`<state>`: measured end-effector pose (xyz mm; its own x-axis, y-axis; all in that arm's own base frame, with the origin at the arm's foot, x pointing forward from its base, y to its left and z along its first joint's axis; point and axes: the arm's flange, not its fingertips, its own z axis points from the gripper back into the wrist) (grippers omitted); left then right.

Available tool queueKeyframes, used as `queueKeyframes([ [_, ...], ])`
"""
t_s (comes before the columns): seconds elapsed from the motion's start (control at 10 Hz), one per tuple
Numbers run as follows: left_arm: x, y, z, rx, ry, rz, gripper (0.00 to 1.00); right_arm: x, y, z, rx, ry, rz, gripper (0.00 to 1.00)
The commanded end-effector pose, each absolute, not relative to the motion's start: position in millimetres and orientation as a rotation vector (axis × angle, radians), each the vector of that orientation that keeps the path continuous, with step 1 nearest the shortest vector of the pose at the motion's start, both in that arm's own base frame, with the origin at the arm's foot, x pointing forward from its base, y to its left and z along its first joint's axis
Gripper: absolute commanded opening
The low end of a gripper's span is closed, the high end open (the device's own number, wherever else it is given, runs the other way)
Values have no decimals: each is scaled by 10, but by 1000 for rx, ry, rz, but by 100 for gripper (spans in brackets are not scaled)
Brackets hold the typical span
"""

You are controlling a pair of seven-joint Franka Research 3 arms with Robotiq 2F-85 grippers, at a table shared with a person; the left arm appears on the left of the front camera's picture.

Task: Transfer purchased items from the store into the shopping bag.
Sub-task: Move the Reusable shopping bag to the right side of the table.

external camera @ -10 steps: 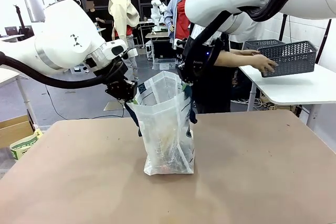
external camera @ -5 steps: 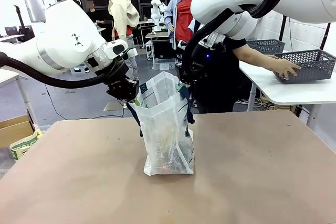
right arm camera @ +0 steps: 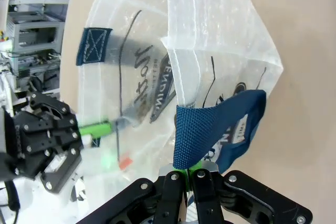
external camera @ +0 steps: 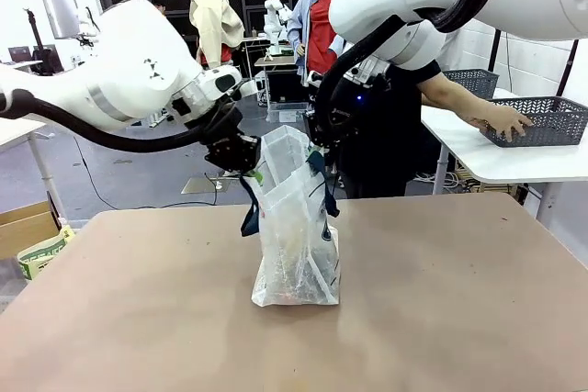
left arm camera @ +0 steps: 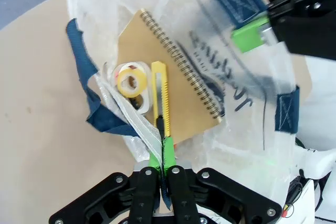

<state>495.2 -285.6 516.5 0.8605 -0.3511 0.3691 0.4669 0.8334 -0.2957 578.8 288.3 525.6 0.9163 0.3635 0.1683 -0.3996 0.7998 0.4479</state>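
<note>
The shopping bag [external camera: 296, 236] stands upright mid-table, held up by both grippers at its rim. My left gripper [external camera: 246, 162] is shut on the bag's left edge [left arm camera: 157, 145]. Shut on a navy strap handle [right arm camera: 210, 127], my right gripper [external camera: 318, 149] holds the right edge. Looking down into the bag from the left wrist, the purchased items show: a brown spiral notebook [left arm camera: 176, 90], a yellow utility knife [left arm camera: 161, 100] and a tape roll [left arm camera: 129, 81]. The store basket [external camera: 544, 121] rests on a side table at the right, a person's hand [external camera: 501, 121] on it.
The person stands behind the bag at the far side. A white side table [external camera: 514, 161] juts in at the right, with another grey basket [external camera: 469, 80] behind. A cardboard box [external camera: 28, 225] sits on the floor at the left.
The person carried the basket to the right and set it on the side table. My left gripper has shifted right toward the right gripper, narrowing the bag's mouth.
</note>
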Motion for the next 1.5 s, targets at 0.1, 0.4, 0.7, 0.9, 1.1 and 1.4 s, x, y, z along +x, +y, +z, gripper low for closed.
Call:
queueKeyframes([
  [0.1, 5059, -3057, 5222, -432, -334, -444, 0, 5850, 3072, 5324, 532, -103, 385, 0],
  [0.4, 5065, -3034, 5226, -474, -335, -484, 0, 5905, 3098, 5246, 585, -95, 401, 0],
  [0.7, 5033, -3098, 5215, -428, -316, -460, 0, 5839, 3064, 5281, 524, -90, 408, 0],
  [0.9, 5078, -3109, 5230, -400, -320, -408, 0, 5847, 3112, 5203, 542, -89, 448, 0],
  [1.1, 5141, -3203, 5239, -408, -328, -385, 0, 5829, 3129, 5181, 544, -90, 442, 0],
  [1.4, 5102, -3318, 5211, -408, -354, -400, 0, 5877, 3192, 5102, 606, -92, 420, 0],
])
